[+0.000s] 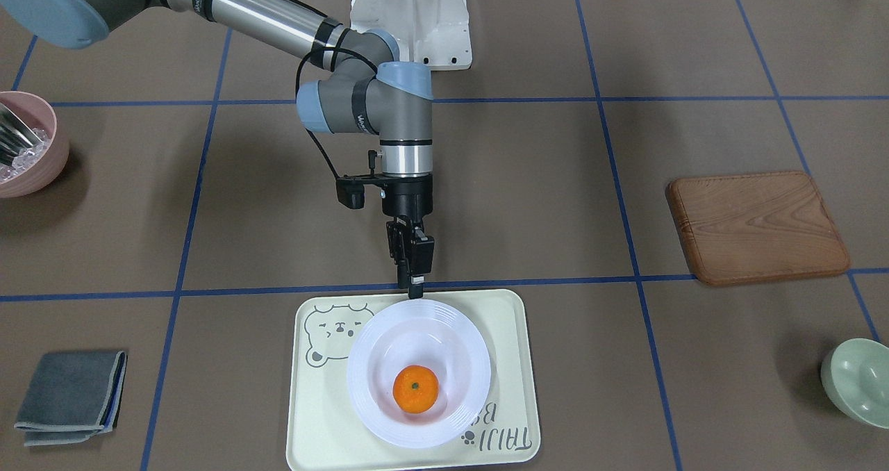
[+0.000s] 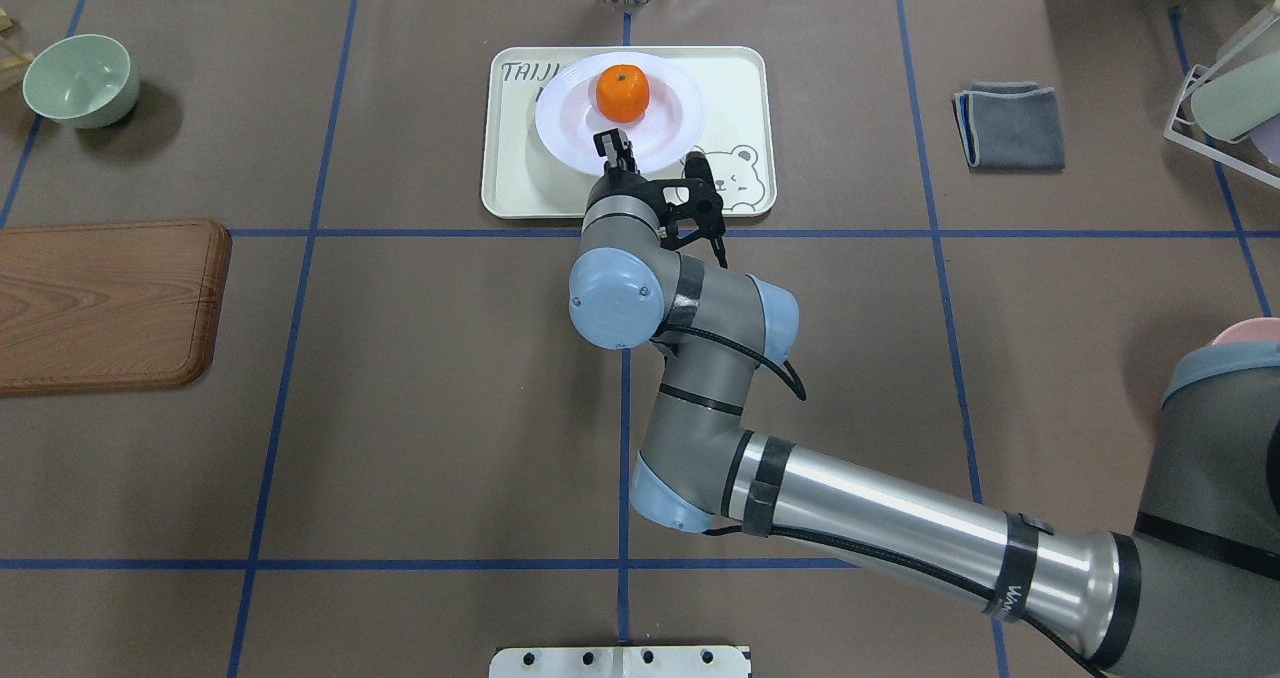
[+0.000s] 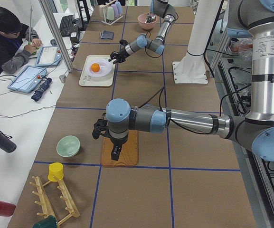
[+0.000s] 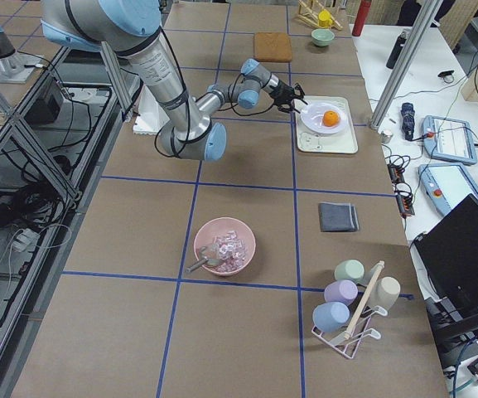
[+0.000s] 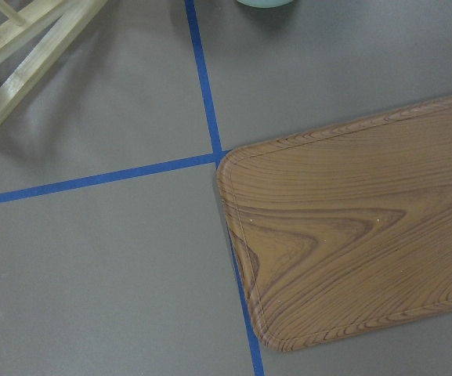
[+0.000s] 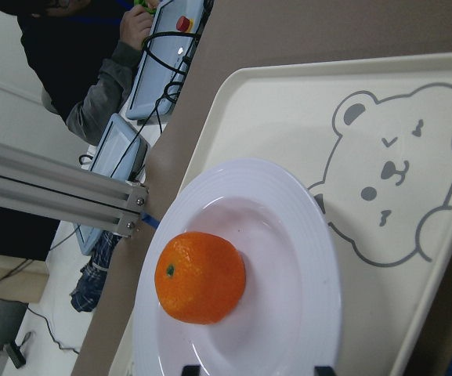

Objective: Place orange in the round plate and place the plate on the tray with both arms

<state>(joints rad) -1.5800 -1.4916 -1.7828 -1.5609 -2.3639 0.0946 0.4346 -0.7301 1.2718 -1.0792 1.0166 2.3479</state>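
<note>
One arm (image 1: 405,155) (right) at plate rim (image 1: 453,317)

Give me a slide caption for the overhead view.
Orange in the round plate on the tray; right pincer by the plate's near rim.

Front-facing camera sits across the table (image 1: 486,179) from the robot, staring steeply down, with the tray (image 1: 510,332) close at the bottom edge. Overhead camera looks from behind the robot, forward and down, so that same tray lands at the top, turned around. Two side cameras stand high at the table's ends, looking along it, and each catches the tray from afar. Left wrist camera points straight down, close over the wooden board (image 5: 351,235), which the front and overhead views share. Right wrist camera sits tight on the round plate (image 6: 304,274) and orange (image 6: 200,276).
</note>
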